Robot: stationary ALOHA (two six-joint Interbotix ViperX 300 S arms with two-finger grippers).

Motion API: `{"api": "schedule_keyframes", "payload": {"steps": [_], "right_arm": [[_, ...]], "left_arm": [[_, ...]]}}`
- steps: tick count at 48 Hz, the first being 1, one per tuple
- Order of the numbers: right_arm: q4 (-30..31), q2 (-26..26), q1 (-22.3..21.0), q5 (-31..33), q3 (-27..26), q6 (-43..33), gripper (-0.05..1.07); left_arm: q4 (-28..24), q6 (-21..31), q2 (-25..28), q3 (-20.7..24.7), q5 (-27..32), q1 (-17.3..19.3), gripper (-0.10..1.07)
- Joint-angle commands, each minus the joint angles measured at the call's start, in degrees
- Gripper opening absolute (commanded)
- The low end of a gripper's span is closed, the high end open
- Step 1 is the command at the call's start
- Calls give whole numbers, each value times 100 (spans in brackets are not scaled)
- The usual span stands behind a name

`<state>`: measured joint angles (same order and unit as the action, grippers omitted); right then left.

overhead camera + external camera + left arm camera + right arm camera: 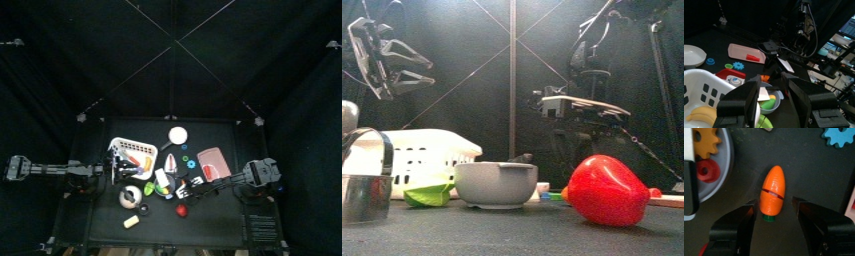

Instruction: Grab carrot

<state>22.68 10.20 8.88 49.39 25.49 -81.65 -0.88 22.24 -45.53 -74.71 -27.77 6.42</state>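
We are seeing the right tool (773, 210) hanging spread wide over the carrot (772, 193), which is lying on the bench (804, 173) between its jaws, touching neither, beside a grey bowl (721, 173). The left tool (774, 97) is hovering released over the white basket (707, 90).

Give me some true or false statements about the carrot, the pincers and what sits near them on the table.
1. The right pincer is open, with the carrot between its jaws. True.
2. The carrot is already lifted, clamped in the left pincer. False: it lies on the table, ungripped.
3. A white basket stands on the table. True.
4. The grey bowl sits inside the basket. False: it stands on the table beside it.
5. The left pincer is open. True.
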Motion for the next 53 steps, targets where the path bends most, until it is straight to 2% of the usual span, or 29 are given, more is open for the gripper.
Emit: {"api": "schedule_keyframes", "payload": {"steps": [1,14,21,30,42,53], "right_arm": [[0,-53,-26,-44,-26,0,89],[-9,-9,-62,-369,193,0,85],[-149,-18,-132,-703,396,0,77],[-114,-211,-167,-712,510,-9,68],[35,-650,-167,-703,527,-70,67],[149,-738,-167,-721,510,-88,67]], "left_arm": [[-9,-9,18,88,-26,18,79],[0,-9,9,88,-26,26,79],[0,-9,9,88,-26,26,79],[0,-9,9,79,-18,44,79],[0,-9,18,88,-26,44,79],[9,-9,18,88,-26,35,79]]}}
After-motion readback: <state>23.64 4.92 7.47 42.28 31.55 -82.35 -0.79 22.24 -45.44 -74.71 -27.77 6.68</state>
